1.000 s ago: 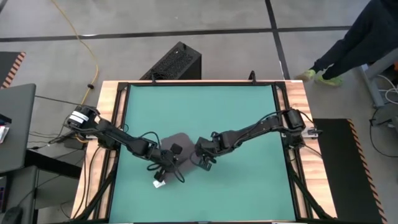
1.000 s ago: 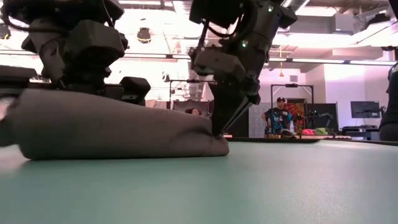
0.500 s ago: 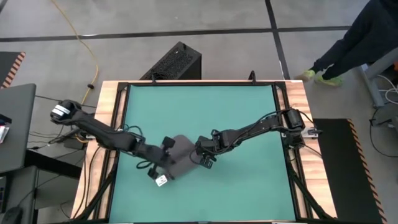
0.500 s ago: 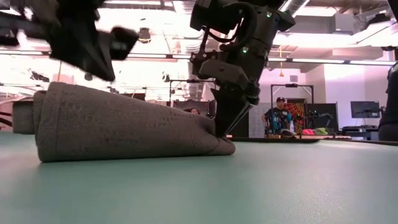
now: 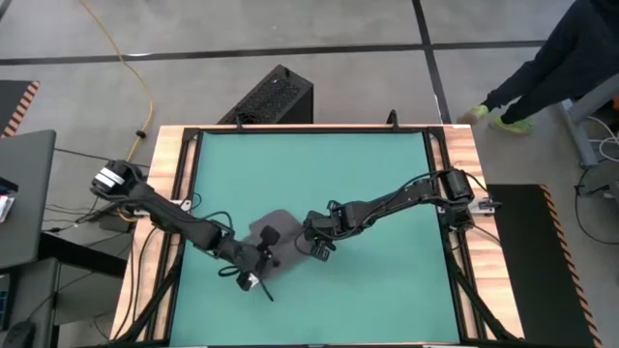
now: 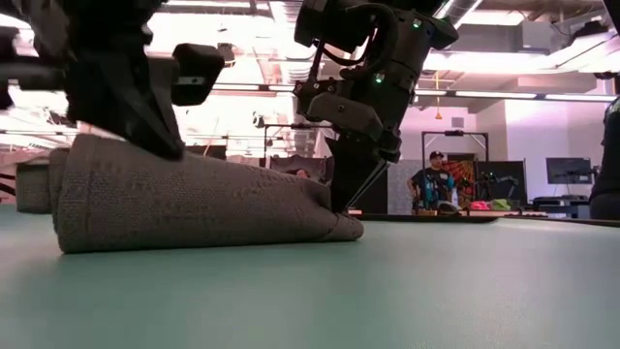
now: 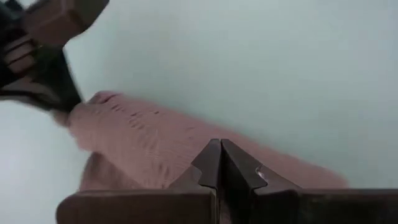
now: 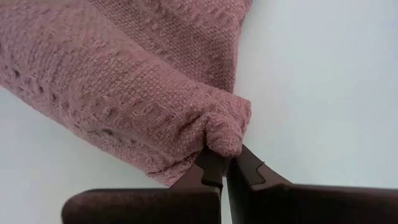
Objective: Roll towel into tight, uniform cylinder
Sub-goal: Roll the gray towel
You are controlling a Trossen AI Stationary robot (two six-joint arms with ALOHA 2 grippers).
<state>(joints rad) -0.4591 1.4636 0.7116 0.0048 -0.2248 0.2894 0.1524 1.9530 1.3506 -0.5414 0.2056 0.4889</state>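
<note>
- The right gripper pinches the right end of the one soft dark grey cloth towel.
- The left gripper, fingers pressed together, sits over the towel's left part.
- The towel lies bunched mid-table on the one teal mat, between two arms.

You get even overhead light, soft shadows on teal mat. Low view: ceiling lights glare behind arms, left gripper motion-blurred. Your left wrist view smeared, towel soft.
</note>
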